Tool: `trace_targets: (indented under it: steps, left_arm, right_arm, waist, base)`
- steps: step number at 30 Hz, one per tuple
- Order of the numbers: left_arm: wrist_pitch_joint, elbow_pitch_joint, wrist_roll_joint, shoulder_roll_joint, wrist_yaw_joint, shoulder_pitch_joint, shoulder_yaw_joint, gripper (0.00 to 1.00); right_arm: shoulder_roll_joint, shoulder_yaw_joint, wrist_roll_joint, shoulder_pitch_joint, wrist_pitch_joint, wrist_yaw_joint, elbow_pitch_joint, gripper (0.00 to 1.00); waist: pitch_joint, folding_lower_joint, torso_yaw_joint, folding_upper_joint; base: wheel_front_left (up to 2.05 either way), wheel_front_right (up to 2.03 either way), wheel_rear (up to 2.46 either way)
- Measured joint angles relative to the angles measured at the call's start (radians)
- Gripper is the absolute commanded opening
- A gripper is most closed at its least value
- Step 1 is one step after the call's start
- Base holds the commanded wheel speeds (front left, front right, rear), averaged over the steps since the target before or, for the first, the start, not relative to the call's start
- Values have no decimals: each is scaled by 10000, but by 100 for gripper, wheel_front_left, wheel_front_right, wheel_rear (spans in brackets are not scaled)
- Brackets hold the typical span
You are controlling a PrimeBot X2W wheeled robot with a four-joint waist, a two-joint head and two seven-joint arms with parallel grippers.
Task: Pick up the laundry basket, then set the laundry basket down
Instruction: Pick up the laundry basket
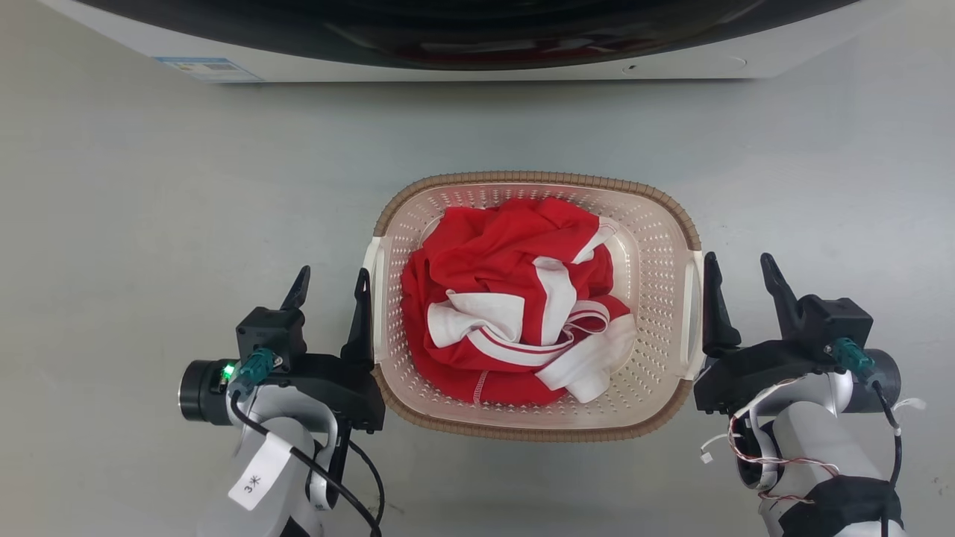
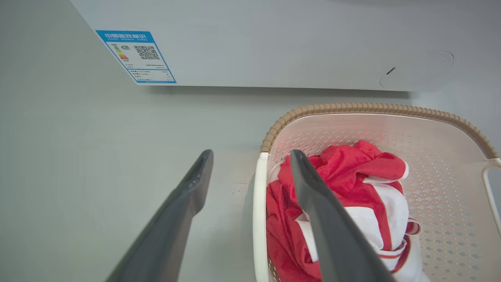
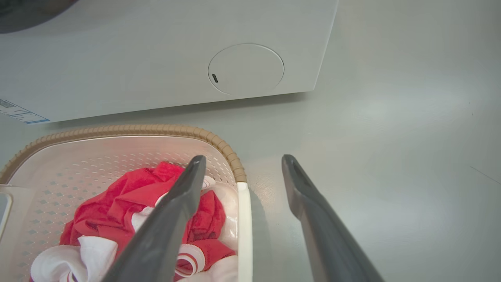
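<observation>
The laundry basket (image 1: 658, 246), cream perforated plastic with a brown woven-look rim, sits on the grey floor in the middle of the head view. A crumpled red and white garment (image 1: 500, 257) lies in it. My left gripper (image 1: 333, 277) is open at the basket's left side. In the left wrist view the white left handle (image 2: 258, 203) lies between that gripper's (image 2: 250, 153) two fingers. My right gripper (image 1: 737, 262) is open at the right side, and the right handle (image 3: 243, 219) sits between its (image 3: 243, 158) fingers in the right wrist view. Neither closes on a handle.
A white washing machine (image 1: 783, 63) stands just beyond the basket, its dark door at the top of the head view. A blue and white label (image 2: 135, 56) is on its lower left front. Bare grey floor (image 1: 149, 224) spreads on both sides.
</observation>
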Motion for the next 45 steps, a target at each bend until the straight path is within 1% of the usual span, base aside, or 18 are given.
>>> trace_targets:
  steps: [11, 13, 16, 20, 27, 29, 32, 42, 45]
  left_arm:
    - [0, 970, -401, -10, -17, -608, -617, 100]
    - [0, 1156, -462, -10, -100, -717, -700, 100]
    - [0, 1404, -516, -10, -102, -870, -882, 100]
    - [0, 1783, -673, -33, -182, -1217, -1116, 100]
    - [0, 2408, -1189, -46, -194, -1546, -1344, 100]
    - [0, 2531, -1281, -50, -196, -1582, -1419, 100]
    - [0, 2658, -1425, -50, -267, -1730, -1521, 100]
    - [0, 2993, -1933, -54, -282, -2317, -1931, 100]
    - [0, 3087, -2033, -54, -362, -2427, -2096, 100]
  right_arm:
    - [2, 10, 2, -347, 0, 10, 834, 100]
    - [4, 8, 2, -403, 0, 10, 901, 100]
    - [4, 6, 4, -526, 0, 19, 1081, 100]
    - [4, 12, 2, -803, 0, 98, 1218, 100]
    - [4, 48, 2, -1166, 0, 113, 1697, 100]
    - [4, 77, 2, -1210, 0, 188, 1791, 100]
    - [6, 94, 2, -1320, 0, 199, 1971, 100]
    - [4, 155, 2, -1694, 0, 286, 2393, 100]
    - [4, 184, 2, -1783, 0, 320, 2483, 100]
  waist:
    - [489, 0, -15, -1]
    - [597, 0, -16, -1]
    - [765, 0, -8, -1]
    - [1064, 0, 23, -1]
    - [1433, 1, 99, -1]
    - [1504, 0, 113, -1]
    - [1599, 0, 134, -1]
    - [1913, 0, 164, -2]
    - [1990, 1, 170, -2]
  base:
    - [0, 0, 0]
    - [0, 0, 0]
    - [0, 0, 0]
    - [0, 0, 0]
    - [0, 0, 0]
    - [0, 0, 0]
    - [0, 0, 0]
    - [0, 0, 0]
    - [0, 0, 0]
